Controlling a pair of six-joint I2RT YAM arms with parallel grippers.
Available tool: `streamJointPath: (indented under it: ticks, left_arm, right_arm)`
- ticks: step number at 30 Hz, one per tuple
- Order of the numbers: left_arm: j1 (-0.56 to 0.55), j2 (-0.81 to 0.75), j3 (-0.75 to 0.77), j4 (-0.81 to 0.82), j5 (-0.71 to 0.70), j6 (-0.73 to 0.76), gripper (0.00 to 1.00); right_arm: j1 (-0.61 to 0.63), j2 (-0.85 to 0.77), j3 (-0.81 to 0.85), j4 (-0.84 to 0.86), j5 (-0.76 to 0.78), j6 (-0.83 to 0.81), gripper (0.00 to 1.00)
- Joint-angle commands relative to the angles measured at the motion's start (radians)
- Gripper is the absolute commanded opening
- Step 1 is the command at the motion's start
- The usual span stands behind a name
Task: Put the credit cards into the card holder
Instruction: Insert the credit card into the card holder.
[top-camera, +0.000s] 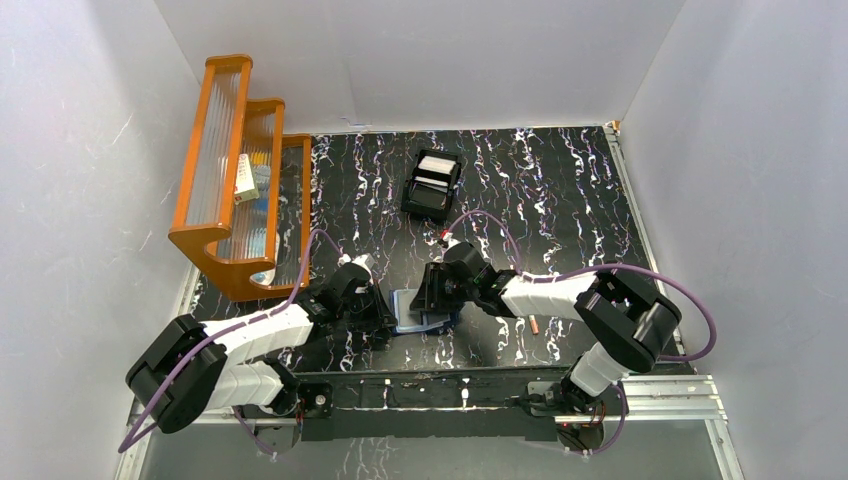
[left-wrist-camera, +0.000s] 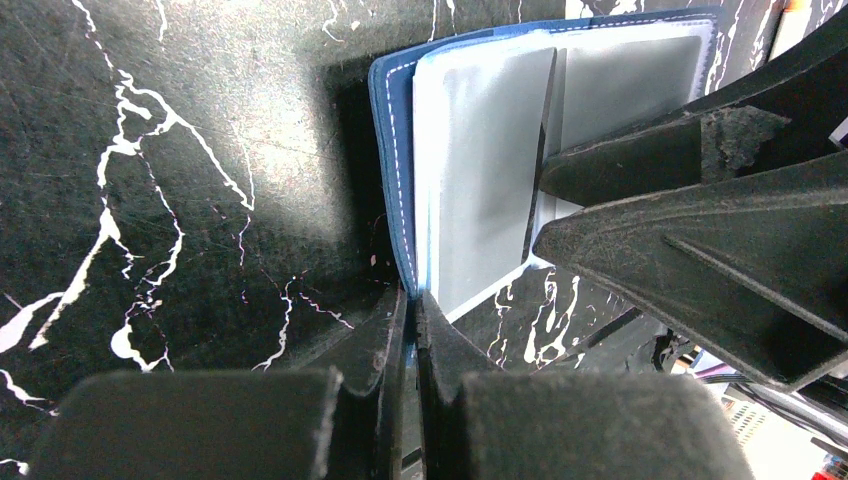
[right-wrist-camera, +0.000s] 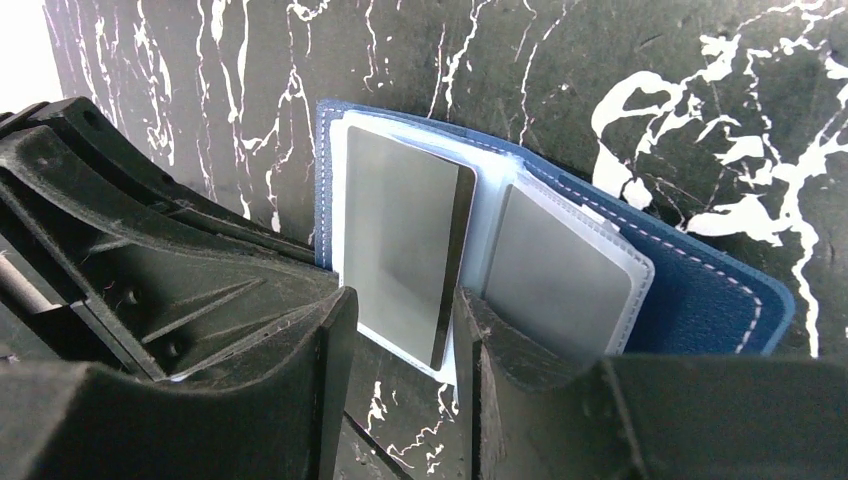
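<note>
Looks like a lab test cell to us

We see white panel walls (top-camera: 90, 150) boxing in a black marbled tabletop (top-camera: 560, 180), with an aluminium rail (top-camera: 660, 395) holding both arm bases.

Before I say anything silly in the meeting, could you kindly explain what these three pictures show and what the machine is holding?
You are seeing two robot arms bolted to a black marbled table. The wide picture comes from a fixed camera above and behind them; the other two come from cameras on each wrist, so the black shapes in front are that arm's own fingers.

Between the arms lies an open blue card holder. The left end effector is shut on its edge, seemingly steadying it. The right end effector is partly open at a grey card in the holder; a second card already sits in the next pocket.

Farther back stand an orange rack and a black box.
</note>
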Motion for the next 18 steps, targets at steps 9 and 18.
streamJointPath:
  ticks: [9, 18]
  left_arm:
    - [-0.004, -0.028, 0.003, -0.015, -0.001, 0.013, 0.00]
    - [-0.004, -0.038, -0.003, -0.004, 0.017, 0.017, 0.00]
  right_arm:
    - [0.002, -0.043, 0.041, -0.040, 0.028, -0.058, 0.49]
    - [-0.128, -0.139, 0.188, -0.212, 0.059, -0.279, 0.53]
